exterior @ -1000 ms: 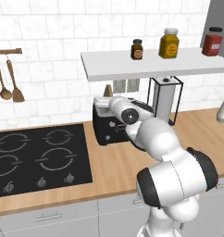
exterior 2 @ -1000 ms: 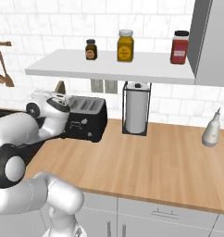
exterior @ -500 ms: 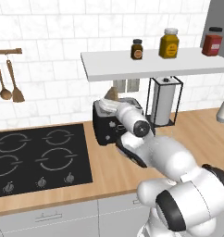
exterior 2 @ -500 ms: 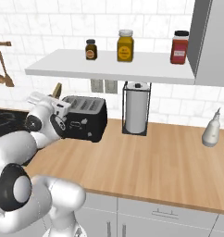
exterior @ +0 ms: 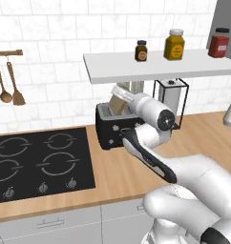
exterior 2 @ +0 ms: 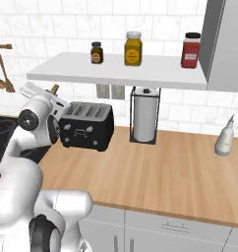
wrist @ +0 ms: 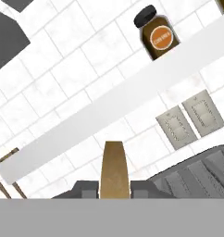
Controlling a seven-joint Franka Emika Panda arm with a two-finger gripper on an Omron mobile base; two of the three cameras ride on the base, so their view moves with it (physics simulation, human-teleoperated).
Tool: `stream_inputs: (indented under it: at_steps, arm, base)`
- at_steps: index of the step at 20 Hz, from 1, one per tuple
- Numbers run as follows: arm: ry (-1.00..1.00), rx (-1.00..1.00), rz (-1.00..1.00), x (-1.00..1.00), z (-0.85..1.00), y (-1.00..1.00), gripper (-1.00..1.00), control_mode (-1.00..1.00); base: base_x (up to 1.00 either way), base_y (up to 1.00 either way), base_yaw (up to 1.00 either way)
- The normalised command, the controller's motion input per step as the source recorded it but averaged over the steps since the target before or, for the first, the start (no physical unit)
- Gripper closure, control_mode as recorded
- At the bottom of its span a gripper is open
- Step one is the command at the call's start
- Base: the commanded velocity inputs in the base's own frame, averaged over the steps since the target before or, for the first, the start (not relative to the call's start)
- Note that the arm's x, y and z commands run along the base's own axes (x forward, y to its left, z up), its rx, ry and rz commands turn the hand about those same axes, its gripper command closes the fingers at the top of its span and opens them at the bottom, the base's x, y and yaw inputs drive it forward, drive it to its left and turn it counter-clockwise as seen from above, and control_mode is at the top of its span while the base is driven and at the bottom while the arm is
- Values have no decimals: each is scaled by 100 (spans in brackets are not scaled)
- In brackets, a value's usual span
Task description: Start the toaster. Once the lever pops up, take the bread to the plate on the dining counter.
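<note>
End effector (wrist: 115, 189): closed tight on the bread (wrist: 115, 170), fingertips pinching the slice edge-on, lifted above the toaster.
Bread: tan slice tilted in the grip, just over the toaster's (exterior: 115, 127) left end, below the shelf (exterior: 160, 70).
Toaster: black, on the wood counter (exterior 2: 160, 172), hard against the tiled wall, right of the hob (exterior: 38, 164).
Overhead: white shelf hangs close above, carrying a small brown jar (exterior: 141, 50), a yellow jar (exterior: 174, 44) and a red jar (exterior: 219, 43).
Right side: paper-towel holder (exterior 2: 144, 115) stands just beside the toaster; a pale bottle (exterior 2: 224, 137) further along.
Left wall: wooden spoons (exterior: 13, 85) hanging from a rail.
</note>
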Motion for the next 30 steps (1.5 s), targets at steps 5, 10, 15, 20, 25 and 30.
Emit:
stream_inputs:
  at_steps: [5, 10, 15, 20, 25, 30]
  arm:
    - [26, 9, -5, -99, 52, -24, 100, -100]
    - [23, 3, -8, -100, 12, -38, 100, -100]
    - [19, -1, -6, -87, 0, -49, 100, -100]
    - [7, -8, 0, -38, 1, -56, 100, -100]
    - [4, -12, 0, -21, 1, -28, 100, -100]
    - [0, -18, 0, -34, -1, -5, 100, -100]
  base:
    - [0, 0, 0]
    - [0, 0, 0]
    - [0, 0, 0]
    - [0, 0, 0]
    - [0, 0, 0]
    - [0, 0, 0]
